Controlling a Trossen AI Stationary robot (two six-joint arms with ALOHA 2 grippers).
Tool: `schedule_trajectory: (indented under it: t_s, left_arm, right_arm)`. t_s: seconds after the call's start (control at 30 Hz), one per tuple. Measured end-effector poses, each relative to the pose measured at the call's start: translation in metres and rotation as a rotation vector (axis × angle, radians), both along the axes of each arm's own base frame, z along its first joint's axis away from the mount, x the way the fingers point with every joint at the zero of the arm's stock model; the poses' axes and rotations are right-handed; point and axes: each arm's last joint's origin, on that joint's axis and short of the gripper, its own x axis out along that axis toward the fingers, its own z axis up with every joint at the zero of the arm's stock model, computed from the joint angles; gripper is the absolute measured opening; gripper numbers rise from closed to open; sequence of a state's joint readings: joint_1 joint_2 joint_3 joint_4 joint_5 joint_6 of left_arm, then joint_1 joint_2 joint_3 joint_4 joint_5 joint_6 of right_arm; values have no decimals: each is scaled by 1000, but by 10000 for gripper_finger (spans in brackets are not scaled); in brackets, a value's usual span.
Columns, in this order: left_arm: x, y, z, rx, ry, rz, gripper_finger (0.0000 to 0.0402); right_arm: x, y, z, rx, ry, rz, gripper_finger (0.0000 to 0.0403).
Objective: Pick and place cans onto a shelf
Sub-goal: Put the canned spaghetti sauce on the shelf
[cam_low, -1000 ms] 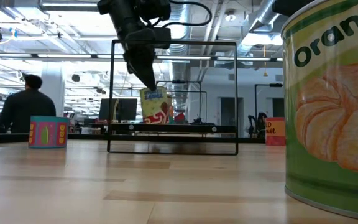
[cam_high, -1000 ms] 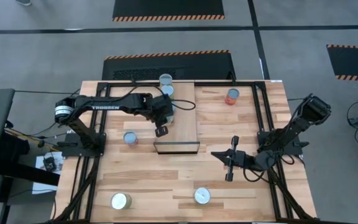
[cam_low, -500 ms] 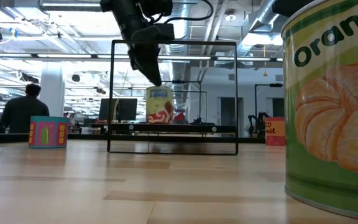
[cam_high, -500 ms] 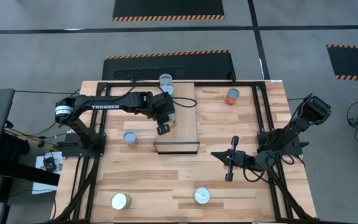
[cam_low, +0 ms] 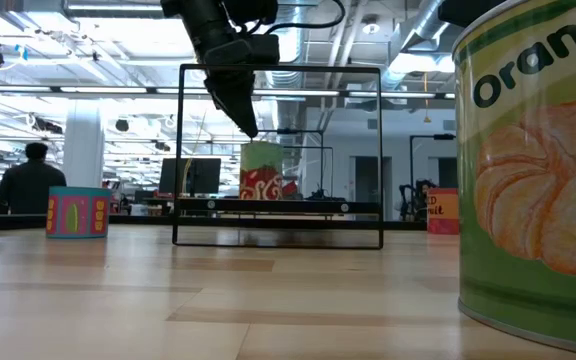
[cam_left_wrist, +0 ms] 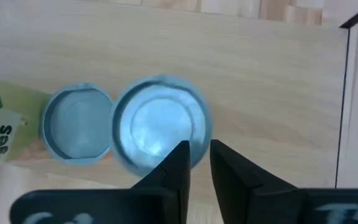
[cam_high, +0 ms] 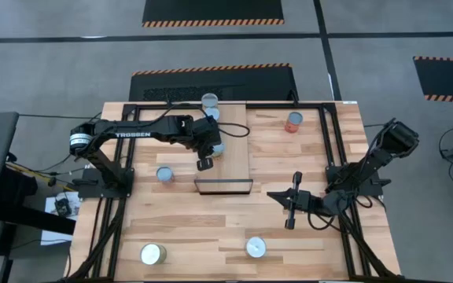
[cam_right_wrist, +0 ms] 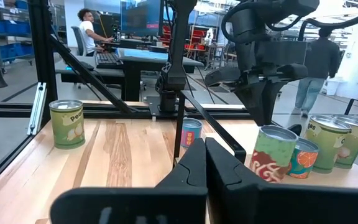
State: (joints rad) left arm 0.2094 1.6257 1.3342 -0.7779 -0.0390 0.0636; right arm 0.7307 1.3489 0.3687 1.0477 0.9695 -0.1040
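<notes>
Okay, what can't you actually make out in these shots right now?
- High view: the left gripper covers the can under it.
- Low view: the big orange can is cut off by the edge.
- High view: labels on the near cans are too small to read.

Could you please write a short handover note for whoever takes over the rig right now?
Left gripper: directly above the red-and-green can, which stands upright on the shelf; whether it has let go is not clear.
Right gripper: shut, empty, parked on the table's right side.
Done: other cans stand at the shelf's far end.
Left: four cans on the table: blue can, red can, and two front cans.
</notes>
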Motion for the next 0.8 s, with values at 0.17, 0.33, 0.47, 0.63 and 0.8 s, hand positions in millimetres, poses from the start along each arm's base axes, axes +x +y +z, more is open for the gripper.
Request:
schedule_trajectory:
  t_s: [0.17, 0.33, 0.47, 0.63, 0.8]
  left_arm:
    - [4, -6, 2, -20, -42, -66, 7]
    - [9, -6, 5, -9, -99, -71, 3]
    - [12, -3, -2, 12, -74, -52, 1]
    - [19, 6, -11, 56, -70, -10, 1]
    - [24, 16, -23, 50, -43, 19, 1]
  right_arm:
    - [0, 0, 0, 0, 0, 0, 7]
    - [0, 0, 0, 1, 0, 0, 7]
    - [0, 0, 0, 1, -1, 0, 7]
    - [0, 0, 0, 7, 1, 1, 7]
    - [0, 0, -1, 8, 7, 1, 7]
